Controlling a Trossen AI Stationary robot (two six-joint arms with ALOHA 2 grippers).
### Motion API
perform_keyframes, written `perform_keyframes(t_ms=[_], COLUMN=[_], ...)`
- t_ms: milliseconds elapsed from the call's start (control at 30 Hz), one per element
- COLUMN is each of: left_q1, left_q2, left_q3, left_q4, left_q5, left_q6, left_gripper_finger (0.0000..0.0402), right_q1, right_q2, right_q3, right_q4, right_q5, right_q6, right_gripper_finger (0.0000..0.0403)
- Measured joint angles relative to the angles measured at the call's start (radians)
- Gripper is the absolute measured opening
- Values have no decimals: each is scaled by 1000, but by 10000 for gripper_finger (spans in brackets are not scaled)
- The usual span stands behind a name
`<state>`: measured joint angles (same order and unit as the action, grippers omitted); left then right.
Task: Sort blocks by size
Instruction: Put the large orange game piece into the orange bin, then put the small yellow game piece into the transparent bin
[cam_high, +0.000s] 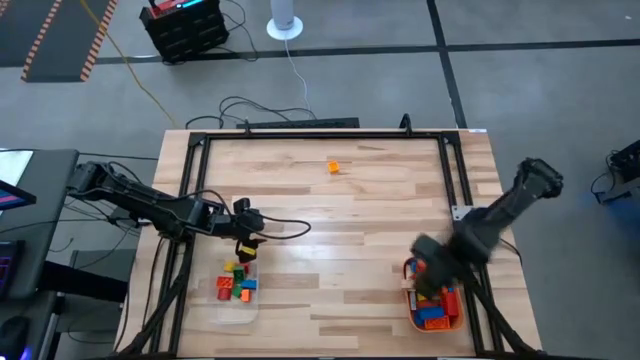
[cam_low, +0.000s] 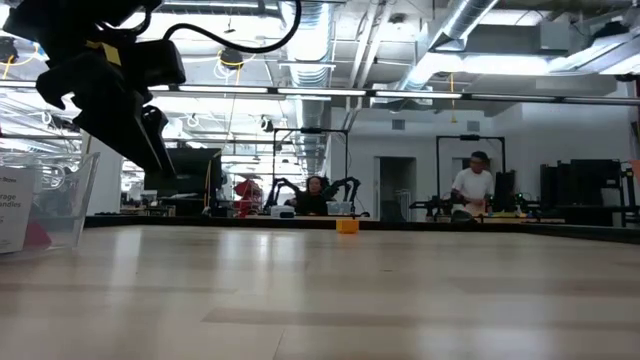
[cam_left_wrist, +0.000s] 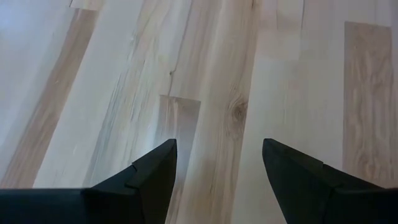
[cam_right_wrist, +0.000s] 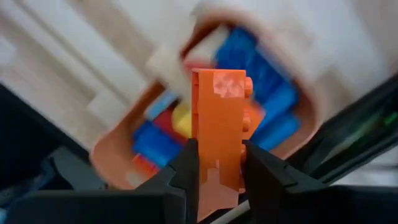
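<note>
Right wrist view: hand (cam_right_wrist: 217, 171) pinched on long orange block (cam_right_wrist: 217, 124).

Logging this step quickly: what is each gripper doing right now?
Left gripper: open, holding nothing, above bare table.
Right gripper: shut on a long orange block, over the orange tray.

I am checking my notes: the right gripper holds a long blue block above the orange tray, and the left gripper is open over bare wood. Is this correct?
Not quite: the block in the right gripper is orange, not blue, as the right wrist view shows. The rest stands: it hangs above the orange tray, and the left gripper is open over bare wood.
</note>
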<state>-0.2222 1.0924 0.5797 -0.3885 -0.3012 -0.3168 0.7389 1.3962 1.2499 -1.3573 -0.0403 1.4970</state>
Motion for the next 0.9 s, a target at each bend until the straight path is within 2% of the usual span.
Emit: perform_keyframes(t_ms=[100, 233, 500, 633, 700, 767, 833, 900], left_q1=[0, 0, 0, 0, 0, 0, 0, 0], left_q2=[0, 0, 0, 0, 0, 0, 0, 0], left_q3=[0, 0, 0, 0, 0, 0, 0, 0], left_q4=[6, 6, 6, 14, 33, 52, 60, 63], left_q5=[0, 0, 0, -1, -1, -1, -2, -2], left_q6=[0, 2, 40, 69, 82, 88, 91, 96], left_gripper_finger=[230, 230, 230, 230, 230, 230, 230, 230], right_q1=[133, 205, 177, 117, 61, -21, -116, -226], right_q2=[43, 101, 103, 72, 59, 52, 56, 67], right_q3=[0, 0, 0, 0, 0, 0, 0, 0], right_q4=[22, 10, -26, -71, -110, -125, -78, 12], right_q5=[16, 85, 104, 131, 239, 400, 542, 634], right_q6=[159, 263, 303, 216, 139, 43, -89, -284], right_gripper_finger=[122, 131, 195, 216, 219, 220, 219, 217])
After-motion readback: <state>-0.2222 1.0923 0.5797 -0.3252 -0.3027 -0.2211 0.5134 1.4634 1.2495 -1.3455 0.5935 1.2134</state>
